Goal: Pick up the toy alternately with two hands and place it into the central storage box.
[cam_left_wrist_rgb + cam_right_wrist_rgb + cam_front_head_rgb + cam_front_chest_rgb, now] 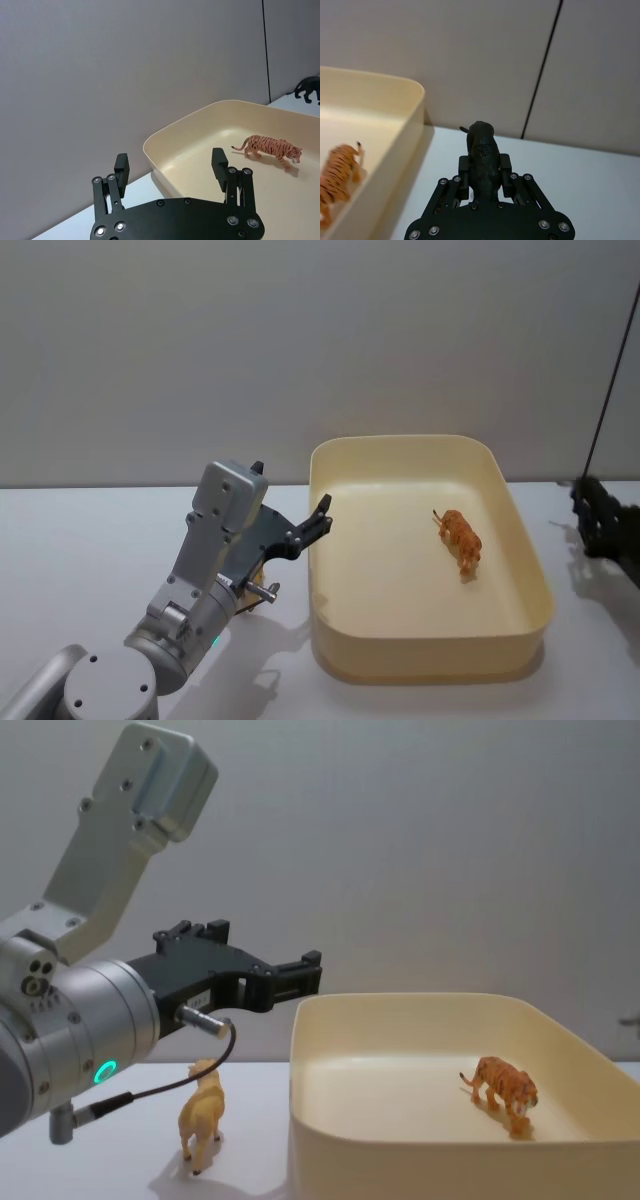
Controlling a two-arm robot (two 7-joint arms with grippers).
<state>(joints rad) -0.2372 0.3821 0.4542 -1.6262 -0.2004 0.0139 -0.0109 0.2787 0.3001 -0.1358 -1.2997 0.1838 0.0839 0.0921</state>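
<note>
Tiger [460,540] stands in box [430,655], right hand [485,166] clamps black toy [481,142]

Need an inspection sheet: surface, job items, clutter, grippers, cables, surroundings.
Surface: white table.
Job's things: cream storage box holds the tiger toy; yellow toy animal stands on the table left of the box; black toy animal is gripped.
Clutter: nothing seen.
Grippers: left gripper open, empty, by the box's left rim; right gripper shut on the black toy animal, right of the box.
Cables: black cable loops under the left arm.
Surroundings: grey wall panels.
</note>
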